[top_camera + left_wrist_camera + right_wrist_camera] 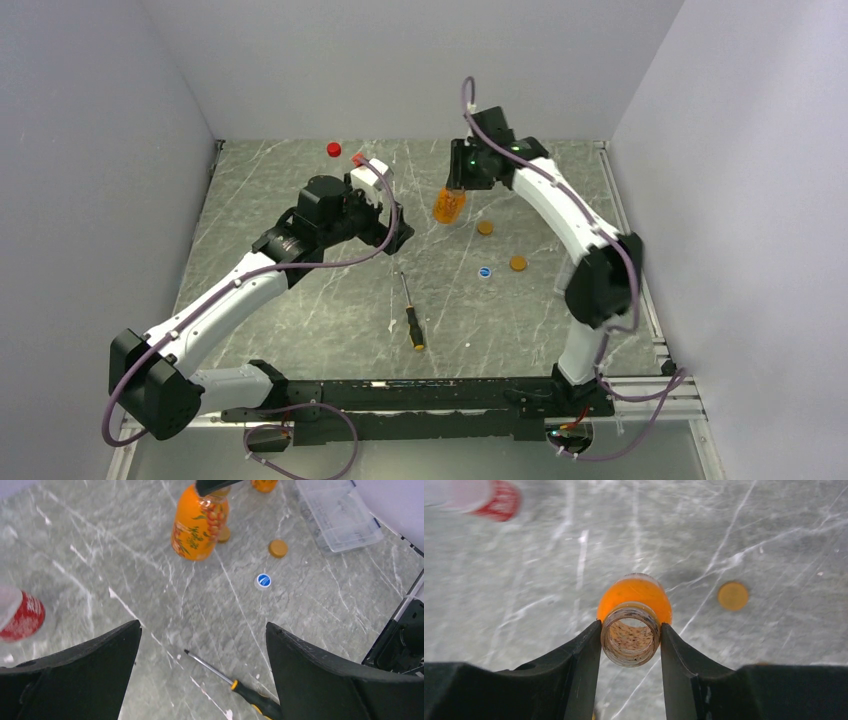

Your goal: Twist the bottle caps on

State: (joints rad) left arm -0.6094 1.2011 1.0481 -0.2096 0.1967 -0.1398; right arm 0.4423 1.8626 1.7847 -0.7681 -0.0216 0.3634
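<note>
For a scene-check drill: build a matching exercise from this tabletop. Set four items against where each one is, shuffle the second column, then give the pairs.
Items
1. orange bottle
2. blue cap
3. red cap
4. screwdriver

Places
A. farthest from the arms' bases
B. lying closest to those bases
C. neck clamped in the right jaws
D. lying flat beside an orange cap

Pairs: 1-C, 2-D, 3-A, 4-B

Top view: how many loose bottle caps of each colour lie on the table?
Small round orange plastic caps: 2
Small round blue cap with white rim: 1
Small round red plastic caps: 0
Total: 3
</note>
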